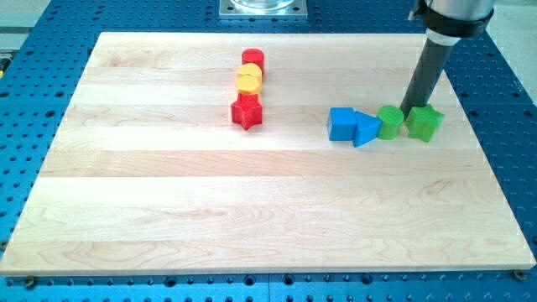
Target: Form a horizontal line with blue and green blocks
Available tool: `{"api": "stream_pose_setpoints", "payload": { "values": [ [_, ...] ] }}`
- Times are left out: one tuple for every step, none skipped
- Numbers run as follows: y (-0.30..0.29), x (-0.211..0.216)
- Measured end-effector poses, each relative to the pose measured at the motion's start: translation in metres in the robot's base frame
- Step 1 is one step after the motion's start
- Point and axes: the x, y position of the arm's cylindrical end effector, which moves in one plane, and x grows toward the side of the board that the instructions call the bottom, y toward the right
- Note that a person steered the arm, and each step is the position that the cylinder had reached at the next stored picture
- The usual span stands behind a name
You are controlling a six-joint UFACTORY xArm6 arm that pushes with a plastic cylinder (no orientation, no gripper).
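Note:
A blue cube-like block [341,123], a blue triangular block [366,128], a green round block [389,122] and a green star-like block [424,122] lie in a row at the view's right, running left to right. The first three touch; a small gap separates the two green blocks. My tip [409,110] comes down just above that gap, at the row's top side, close to both green blocks. The dark rod rises toward the view's top right.
A red cylinder [252,59], two yellow blocks [248,80] and a red star [247,111] form a vertical column left of the board's centre. The wooden board [168,210] lies on a blue perforated table [520,151].

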Motion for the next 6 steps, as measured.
{"api": "stream_pose_setpoints", "payload": {
  "values": [
    [0.004, 0.000],
    [0.019, 0.000],
    [0.058, 0.000],
    [0.105, 0.018],
    [0.126, 0.064],
    [0.117, 0.124]
  ]
}}
